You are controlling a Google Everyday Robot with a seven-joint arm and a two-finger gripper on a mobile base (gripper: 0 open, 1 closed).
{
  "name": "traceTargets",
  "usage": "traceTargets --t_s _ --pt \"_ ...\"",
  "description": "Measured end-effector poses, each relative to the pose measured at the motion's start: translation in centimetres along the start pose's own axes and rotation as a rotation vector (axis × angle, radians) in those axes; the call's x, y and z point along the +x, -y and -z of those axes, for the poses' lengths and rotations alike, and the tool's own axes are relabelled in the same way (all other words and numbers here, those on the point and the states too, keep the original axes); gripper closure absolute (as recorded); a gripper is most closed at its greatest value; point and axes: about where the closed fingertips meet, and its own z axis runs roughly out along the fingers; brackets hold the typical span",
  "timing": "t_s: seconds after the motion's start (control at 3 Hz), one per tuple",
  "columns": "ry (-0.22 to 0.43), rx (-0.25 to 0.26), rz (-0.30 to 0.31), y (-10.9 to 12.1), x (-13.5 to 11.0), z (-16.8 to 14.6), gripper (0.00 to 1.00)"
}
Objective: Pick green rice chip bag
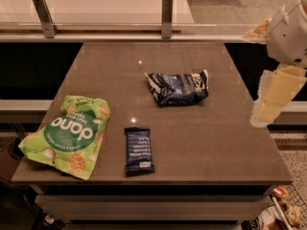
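The green rice chip bag [67, 136] lies flat at the front left corner of the brown table [201, 138], its left edge hanging slightly over the side. It is lime green with a dark green circle and white lettering. My gripper [263, 115] hangs at the far right, over the table's right edge, pointing down. It is far from the green bag and holds nothing that I can see.
A dark blue and white bag [178, 87] lies near the table's middle. A small dark blue bar wrapper [139, 149] lies near the front edge, just right of the green bag. A rail with two metal posts [167, 16] runs along the back.
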Motion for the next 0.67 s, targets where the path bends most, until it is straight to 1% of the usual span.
traceTargets --t_s 0.33,0.67 --pt "0.117 0.042 0.188 -0.3 -5.0 -1.1 0.0" --pt "0.256 0.065 0.354 -1.1 -10.2 -3.3 0.0"
